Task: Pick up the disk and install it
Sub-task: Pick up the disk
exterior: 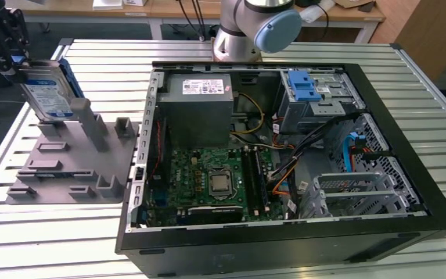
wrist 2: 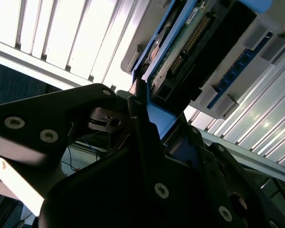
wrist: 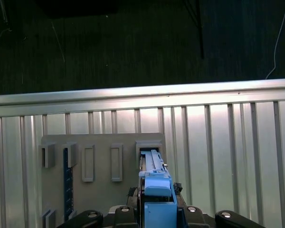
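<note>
The disk (exterior: 46,93) stands on edge at the back of the grey holder (exterior: 76,163), on the exterior view's left. It is silver with a white-and-blue label and a blue carrier frame. My black gripper (exterior: 14,58) sits over its upper end, shut on it. In the first wrist view the disk (wrist: 154,190) runs from my gripper (wrist: 157,210) down to a slot of the holder (wrist: 99,190). In the second wrist view a finger (wrist 2: 142,118) presses on the blue frame of the disk (wrist 2: 190,52). Its lower end still rests in the slot.
The open computer case (exterior: 409,174) lies on the slatted metal table (exterior: 53,232), to the exterior view's right of the holder. Inside are a grey power supply (exterior: 200,110), a motherboard (exterior: 215,180), a drive bay with a blue latch (exterior: 304,87) and a metal cage (exterior: 351,189). The arm's base (exterior: 246,29) stands behind the case.
</note>
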`<state>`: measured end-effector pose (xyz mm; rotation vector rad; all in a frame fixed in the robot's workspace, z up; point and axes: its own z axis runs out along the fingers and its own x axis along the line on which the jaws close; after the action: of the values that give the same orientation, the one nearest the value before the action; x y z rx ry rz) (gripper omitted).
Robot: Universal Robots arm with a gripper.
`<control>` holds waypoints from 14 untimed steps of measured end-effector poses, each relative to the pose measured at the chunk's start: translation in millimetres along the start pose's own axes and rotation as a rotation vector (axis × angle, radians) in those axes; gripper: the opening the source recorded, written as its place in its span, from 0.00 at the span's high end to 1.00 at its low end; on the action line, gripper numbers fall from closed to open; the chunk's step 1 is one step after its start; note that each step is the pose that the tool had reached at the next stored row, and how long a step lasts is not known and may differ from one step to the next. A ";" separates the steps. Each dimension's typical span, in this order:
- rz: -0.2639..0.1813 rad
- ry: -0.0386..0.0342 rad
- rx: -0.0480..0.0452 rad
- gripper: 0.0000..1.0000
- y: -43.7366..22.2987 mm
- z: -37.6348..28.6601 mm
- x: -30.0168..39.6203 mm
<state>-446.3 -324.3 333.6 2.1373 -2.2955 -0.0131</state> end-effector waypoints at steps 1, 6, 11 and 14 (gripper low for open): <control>0.000 0.0000 0.0000 0.64 0.0 -0.1 0.0; 0.000 0.0001 -0.0002 0.64 0.0 -1.0 0.0; 0.000 0.0000 -0.0001 0.64 0.0 -2.0 0.0; 0.000 0.0000 0.0000 0.64 0.0 -2.2 0.0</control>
<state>-446.3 -324.3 335.8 2.1373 -2.2955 -0.0131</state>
